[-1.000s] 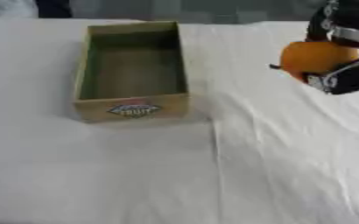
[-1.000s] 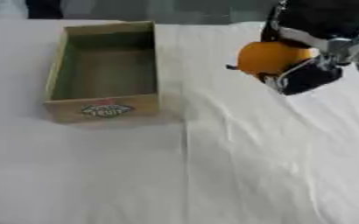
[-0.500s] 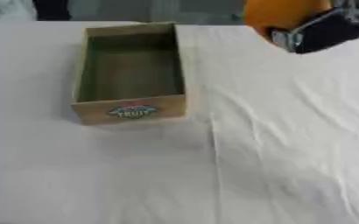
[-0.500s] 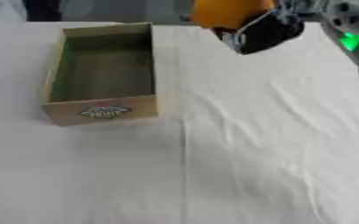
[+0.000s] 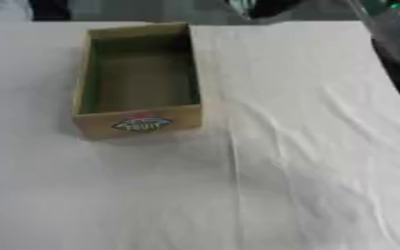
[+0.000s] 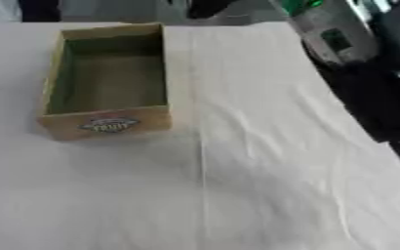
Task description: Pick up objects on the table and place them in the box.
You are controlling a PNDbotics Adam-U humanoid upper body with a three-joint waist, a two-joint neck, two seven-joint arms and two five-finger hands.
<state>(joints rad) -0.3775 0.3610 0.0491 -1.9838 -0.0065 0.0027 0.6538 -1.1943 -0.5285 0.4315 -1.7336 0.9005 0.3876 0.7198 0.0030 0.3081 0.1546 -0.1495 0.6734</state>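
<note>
While robot hand state unseen, tan box (image 5: pixel 139 78): green interior, oval front label.

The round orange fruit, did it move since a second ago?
Yes. It went up and toward the far edge, past the open cardboard box, which stayed put on the white tablecloth. It no longer shows in either view.

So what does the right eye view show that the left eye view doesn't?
Only the right eye view shows a long stretch of the right arm, silver above and dark below, running down its right edge. Only the left eye view shows a wider strip of table left of the box; there the arm just clips the upper right corner. Both show the open box with nothing visible inside, its label on the near wall, and a dark shape at the top edge.
</note>
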